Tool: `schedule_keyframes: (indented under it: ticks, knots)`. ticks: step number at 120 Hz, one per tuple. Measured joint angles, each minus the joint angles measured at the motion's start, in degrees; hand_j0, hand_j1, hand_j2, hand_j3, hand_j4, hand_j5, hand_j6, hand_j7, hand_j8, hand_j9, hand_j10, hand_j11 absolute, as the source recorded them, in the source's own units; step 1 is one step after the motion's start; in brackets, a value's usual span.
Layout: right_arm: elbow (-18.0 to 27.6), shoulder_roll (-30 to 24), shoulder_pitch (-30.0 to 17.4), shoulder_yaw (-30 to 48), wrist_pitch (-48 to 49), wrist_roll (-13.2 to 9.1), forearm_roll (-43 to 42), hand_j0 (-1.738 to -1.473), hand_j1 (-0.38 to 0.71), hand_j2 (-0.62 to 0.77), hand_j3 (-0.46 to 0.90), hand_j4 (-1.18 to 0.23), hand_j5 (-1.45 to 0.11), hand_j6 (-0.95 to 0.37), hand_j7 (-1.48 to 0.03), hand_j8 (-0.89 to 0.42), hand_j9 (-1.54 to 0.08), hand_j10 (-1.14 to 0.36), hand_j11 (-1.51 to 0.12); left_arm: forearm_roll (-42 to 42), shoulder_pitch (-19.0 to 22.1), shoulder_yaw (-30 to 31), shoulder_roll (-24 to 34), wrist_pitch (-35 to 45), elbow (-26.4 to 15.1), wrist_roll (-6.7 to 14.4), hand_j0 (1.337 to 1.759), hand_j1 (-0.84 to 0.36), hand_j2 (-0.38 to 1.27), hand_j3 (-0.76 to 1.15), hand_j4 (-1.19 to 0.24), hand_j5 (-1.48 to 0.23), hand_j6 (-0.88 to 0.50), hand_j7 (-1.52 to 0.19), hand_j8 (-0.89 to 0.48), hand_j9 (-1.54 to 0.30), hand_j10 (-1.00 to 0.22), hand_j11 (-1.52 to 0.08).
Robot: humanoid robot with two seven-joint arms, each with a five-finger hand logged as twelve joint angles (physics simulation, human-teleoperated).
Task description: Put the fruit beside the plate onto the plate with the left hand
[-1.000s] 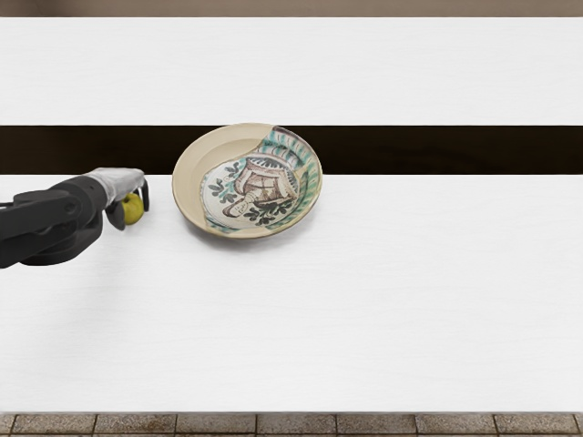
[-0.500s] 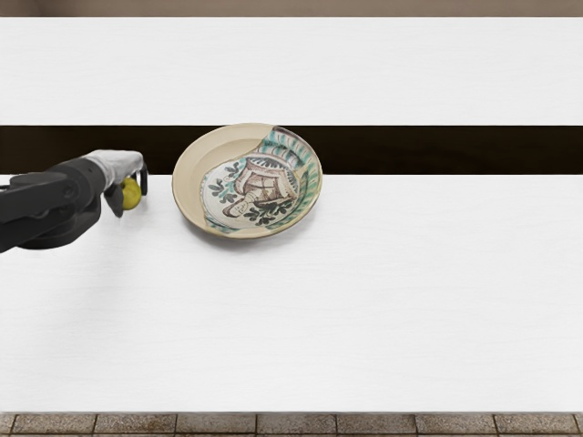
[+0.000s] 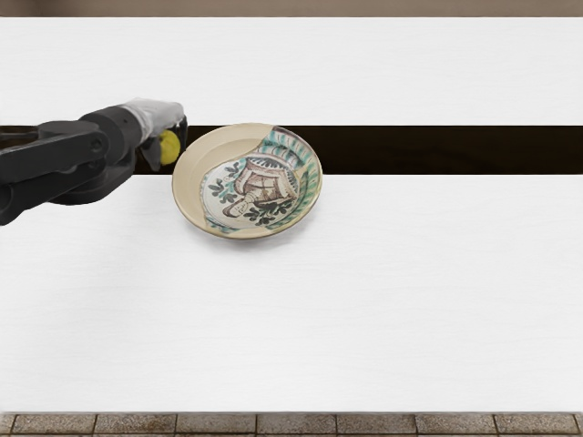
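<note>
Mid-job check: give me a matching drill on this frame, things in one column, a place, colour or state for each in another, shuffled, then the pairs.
1. fruit
2. plate
3. left hand
4. table

A. white, bearing the plate
B. cream rim, painted centre
C. yellow, held beside the plate's left rim
D. curled around the fruit

Pairs: 1-C, 2-B, 3-D, 4-A
</note>
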Motion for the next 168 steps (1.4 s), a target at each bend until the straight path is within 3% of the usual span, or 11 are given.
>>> schedule_keyframes:
  ticks: [36,90,109,120,132,155,168]
  knots:
    - [0.0,0.0,0.0,0.0,0.0,0.0,0.0,-1.658,-0.33,0.0,0.0,-0.01,-0.02,-0.01,-0.02,-0.01,-0.02,-0.01,-0.02,-0.2,-1.8,-0.2,-7.6,0.0,-0.2,0.0,1.654,-0.31,0.28,0.0,-0.64,-0.9,-0.43,-0.89,-0.43,-0.9,-0.66,-0.9]
    - [0.0,0.0,0.0,0.0,0.0,0.0,0.0,-1.658,-0.33,0.0,0.0,-0.01,-0.02,-0.01,-0.02,-0.01,-0.02,-0.01,-0.02,-0.2,1.4,0.5,-10.0,0.0,0.0,0.0,1.655,-0.32,0.29,0.0,-0.65,-0.88,-0.43,-0.88,-0.43,-0.88,-0.65,-0.89]
    - [0.0,0.0,0.0,0.0,0.0,0.0,0.0,-1.658,-0.33,0.0,0.0,-0.01,-0.02,-0.01,-0.02,-0.01,-0.02,-0.01,-0.02,-0.9,1.1,-0.4,-9.9,1.2,0.0,0.0,1.656,0.0,0.15,0.0,-0.34,-0.46,-0.24,-0.46,-0.24,-0.46,-0.34,-0.46]
    - [0.0,0.0,0.0,0.0,0.0,0.0,0.0,-1.658,-0.33,0.0,0.0,-0.01,-0.02,-0.01,-0.02,-0.01,-0.02,-0.01,-0.02,-6.2,0.1,-1.5,-8.1,1.2,-0.1,0.0,1.657,0.12,0.09,0.0,-0.22,-0.3,-0.16,-0.29,-0.16,-0.3,-0.22,-0.3]
    - [0.0,0.0,0.0,-0.1,0.0,0.0,0.0,-1.658,-0.33,0.0,0.0,-0.01,-0.02,-0.01,-0.02,-0.01,-0.02,-0.01,-0.02,-15.5,0.0,-6.7,-3.9,-0.8,-0.2,0.0,1.657,0.21,0.06,0.0,-0.14,-0.18,-0.1,-0.18,-0.1,-0.18,-0.14,-0.19]
    - [0.0,0.0,0.0,0.0,0.0,0.0,0.0,-1.658,-0.33,0.0,0.0,-0.01,-0.02,-0.01,-0.02,-0.01,-0.02,-0.01,-0.02,-37.7,1.1,-21.4,10.5,-12.9,-0.3,0.0,1.658,0.29,0.02,0.0,-0.06,-0.08,-0.04,-0.07,-0.04,-0.08,-0.06,-0.08]
    - [0.0,0.0,0.0,0.0,0.0,0.0,0.0,-1.658,-0.33,0.0,0.0,-0.01,-0.02,-0.01,-0.02,-0.01,-0.02,-0.01,-0.02,-49.8,3.3,-25.8,15.4,-20.3,-0.2,0.0,1.658,0.31,0.01,0.0,-0.04,-0.05,-0.03,-0.05,-0.03,-0.05,-0.04,-0.05]
